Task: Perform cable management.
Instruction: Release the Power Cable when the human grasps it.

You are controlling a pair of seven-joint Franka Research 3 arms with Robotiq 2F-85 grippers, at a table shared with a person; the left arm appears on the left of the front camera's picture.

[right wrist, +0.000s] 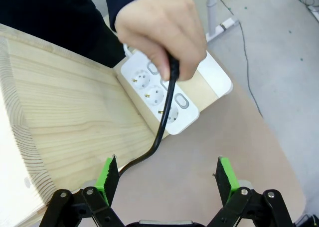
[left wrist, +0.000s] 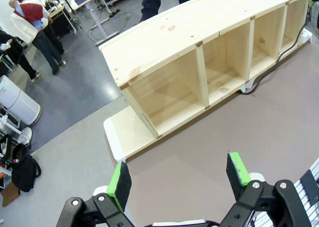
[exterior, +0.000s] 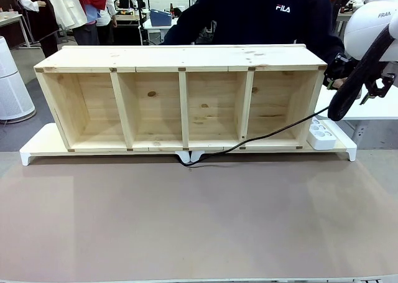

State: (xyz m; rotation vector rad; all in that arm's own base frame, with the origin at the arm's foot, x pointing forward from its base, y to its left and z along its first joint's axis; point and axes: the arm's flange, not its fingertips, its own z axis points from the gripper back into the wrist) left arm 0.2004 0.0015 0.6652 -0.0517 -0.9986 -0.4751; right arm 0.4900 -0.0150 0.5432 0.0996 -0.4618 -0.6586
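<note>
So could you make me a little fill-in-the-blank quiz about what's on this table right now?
1. The pale wooden shelf unit has ____ open compartments.
2. The person's hand holds the thin black cable above a white ____ strip.
3. The right gripper, with green pads, is ____, holding nothing.
4. The left gripper hovers over the ____ tabletop.

Missing words: four; power; open; brown

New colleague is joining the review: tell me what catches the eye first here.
A long pale wooden shelf with four open compartments spans the table. At its right end, a person's hand holds the cable by its plug above a white power strip, with the open right gripper hovering above.
</note>
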